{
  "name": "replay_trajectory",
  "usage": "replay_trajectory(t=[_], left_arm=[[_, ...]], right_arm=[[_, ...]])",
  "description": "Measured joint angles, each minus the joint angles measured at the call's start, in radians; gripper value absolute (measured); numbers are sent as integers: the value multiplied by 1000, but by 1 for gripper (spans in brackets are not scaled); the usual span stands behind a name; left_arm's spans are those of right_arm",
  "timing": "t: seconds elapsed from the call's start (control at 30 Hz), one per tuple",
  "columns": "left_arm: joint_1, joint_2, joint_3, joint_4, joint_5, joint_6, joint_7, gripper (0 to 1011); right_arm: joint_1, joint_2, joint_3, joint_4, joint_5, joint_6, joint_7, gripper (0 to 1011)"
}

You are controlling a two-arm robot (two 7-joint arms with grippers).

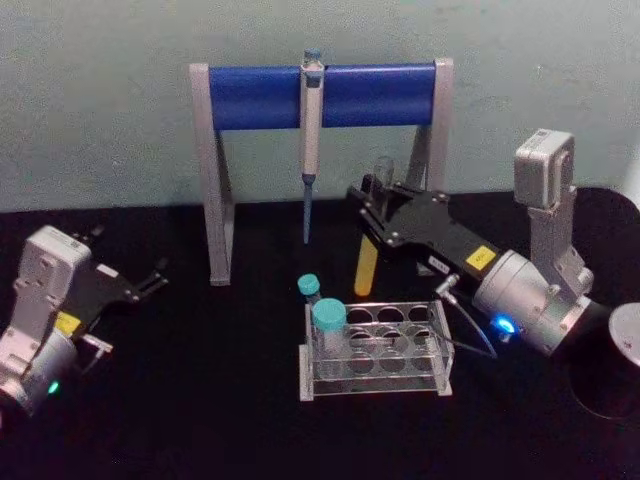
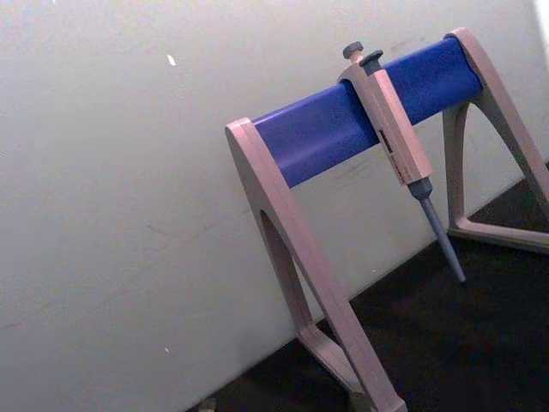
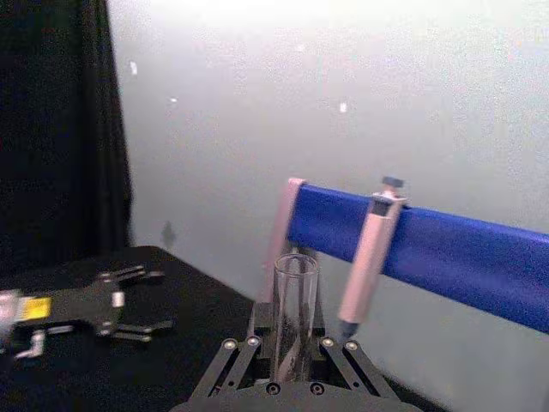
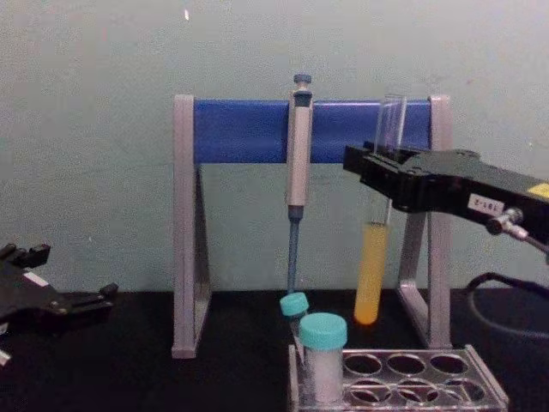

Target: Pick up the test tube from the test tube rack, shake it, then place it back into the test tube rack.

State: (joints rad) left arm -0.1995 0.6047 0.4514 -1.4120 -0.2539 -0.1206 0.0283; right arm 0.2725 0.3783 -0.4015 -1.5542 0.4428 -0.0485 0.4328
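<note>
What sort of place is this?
Probably a laboratory bench: a pipette hangs on a pipette stand, a teal-capped tube stands in a test tube rack, and the right gripper holds a test tube of yellow liquid clear of it. The left gripper sits idle at left.

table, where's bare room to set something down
Widest bare patch of table: front left, between the left gripper and the test tube rack. Also open under the pipette stand. Crowded: the rack's left end with teal-capped tubes, and behind it where the right gripper holds the test tube.
</note>
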Motion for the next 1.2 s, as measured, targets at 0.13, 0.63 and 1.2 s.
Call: replay_trajectory(t=[0.13,0.63,1.2], left_arm=[[0,0,0,0,0,0,0,1001],[0,0,0,0,0,0,0,1001],[0,0,0,0,0,0,0,1001]], right_arm=[[6,-12,11,17,-22,-8,-27,235],[-4,-21,47,14,-61,17,-57,235],[-48,24,71,-57,-110,53,-64,235]])
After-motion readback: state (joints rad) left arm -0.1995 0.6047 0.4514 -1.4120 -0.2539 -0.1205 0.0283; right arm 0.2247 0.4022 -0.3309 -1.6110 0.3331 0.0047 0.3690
